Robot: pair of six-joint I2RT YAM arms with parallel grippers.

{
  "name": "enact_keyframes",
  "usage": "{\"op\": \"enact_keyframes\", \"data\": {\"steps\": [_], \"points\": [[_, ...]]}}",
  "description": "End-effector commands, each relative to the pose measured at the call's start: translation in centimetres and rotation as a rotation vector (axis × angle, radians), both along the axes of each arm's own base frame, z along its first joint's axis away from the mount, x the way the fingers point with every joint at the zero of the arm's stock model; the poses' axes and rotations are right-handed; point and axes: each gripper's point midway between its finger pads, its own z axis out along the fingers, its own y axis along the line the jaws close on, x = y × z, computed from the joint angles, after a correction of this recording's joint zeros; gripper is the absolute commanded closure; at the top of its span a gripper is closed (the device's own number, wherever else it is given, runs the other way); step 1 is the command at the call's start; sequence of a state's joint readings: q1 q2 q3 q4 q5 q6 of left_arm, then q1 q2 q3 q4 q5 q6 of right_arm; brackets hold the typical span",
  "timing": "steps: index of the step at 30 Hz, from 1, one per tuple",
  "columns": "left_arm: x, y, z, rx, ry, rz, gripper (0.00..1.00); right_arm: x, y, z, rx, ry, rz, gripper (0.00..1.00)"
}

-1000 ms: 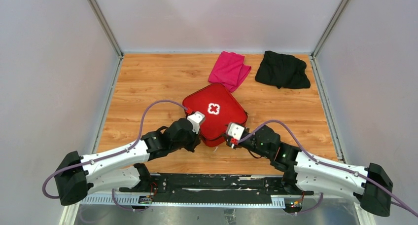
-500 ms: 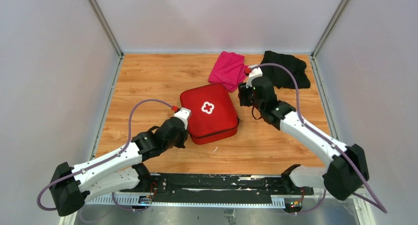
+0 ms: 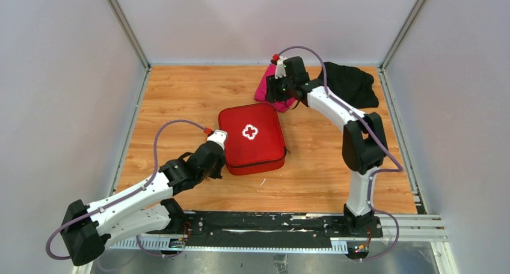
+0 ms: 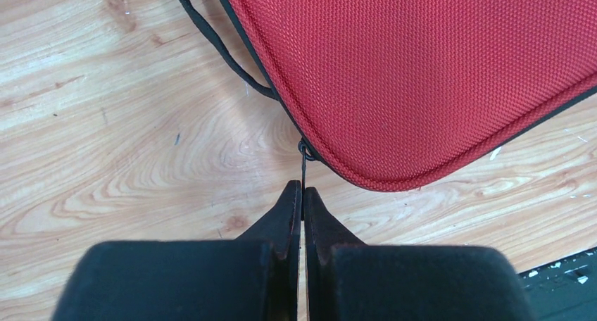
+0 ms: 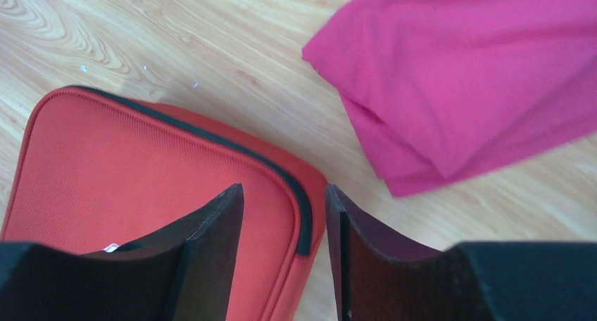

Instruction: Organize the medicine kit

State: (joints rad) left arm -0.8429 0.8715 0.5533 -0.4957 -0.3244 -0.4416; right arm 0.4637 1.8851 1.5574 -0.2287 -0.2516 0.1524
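The table (image 3: 180, 106) carries the medicine kit (image 3: 251, 139), which is laid flat and closed near the centre with its white cross facing up. In the top view the kit is seen as nearly square, so its long axis cannot be fixed with certainty. It is turned slightly, and one corner is presented towards the near left.

A pink cloth (image 5: 479, 74) is located just beyond the kit's far right corner. A black cloth (image 3: 355, 85) lies further right, well apart from the kit.

The right gripper (image 5: 285, 194) is extended to the far side and is positioned over the kit's far right corner. Its jaws are held apart and nothing is seen between them. Contact with the kit cannot be confirmed.

The left gripper (image 4: 303, 194) is stationed at the near left corner. Its fingers (image 4: 285, 215) are pressed together on the thin black zip pull (image 4: 303, 167), which runs straight ahead from the fingertips to the kit's edge.

The coming move is judged to depend on this alignment. The pull lies directly forward of the left fingers, and the zip line leaves that corner along both edges. The left arm is therefore the one placed to draw the zip, with the right arm available to steady the far corner.
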Motion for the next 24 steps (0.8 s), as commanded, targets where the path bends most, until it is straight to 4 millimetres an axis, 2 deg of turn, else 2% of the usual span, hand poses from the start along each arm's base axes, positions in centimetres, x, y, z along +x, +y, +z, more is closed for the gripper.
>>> {"op": "enact_keyframes", "data": {"steps": [1, 6, 11, 13, 17, 24], "points": [[0.9, 0.9, 0.8, 0.025, -0.02, 0.068, 1.0, 1.1, 2.1, -2.3, -0.017, 0.046, 0.137, 0.49], [1.3, 1.1, 1.0, 0.039, -0.025, 0.073, 1.0, 3.1, 2.4, -5.0, -0.082, 0.093, 0.133, 0.53], [2.0, 1.7, 1.5, 0.07, -0.036, 0.065, 1.0, 2.9, 0.8, -6.5, -0.202, 0.114, 0.087, 0.62], [2.5, 1.9, 2.1, 0.09, -0.047, 0.056, 1.0, 1.8, -0.4, -7.1, -0.24, 0.132, 0.062, 0.66], [3.5, 2.0, 3.1, 0.128, -0.063, 0.031, 1.0, -1.1, -2.6, -6.3, -0.278, 0.148, 0.035, 0.71], [4.9, 1.8, 3.8, 0.189, -0.079, -0.018, 1.0, -8.7, -6.4, -6.0, -0.274, 0.232, -0.016, 0.73]]}}
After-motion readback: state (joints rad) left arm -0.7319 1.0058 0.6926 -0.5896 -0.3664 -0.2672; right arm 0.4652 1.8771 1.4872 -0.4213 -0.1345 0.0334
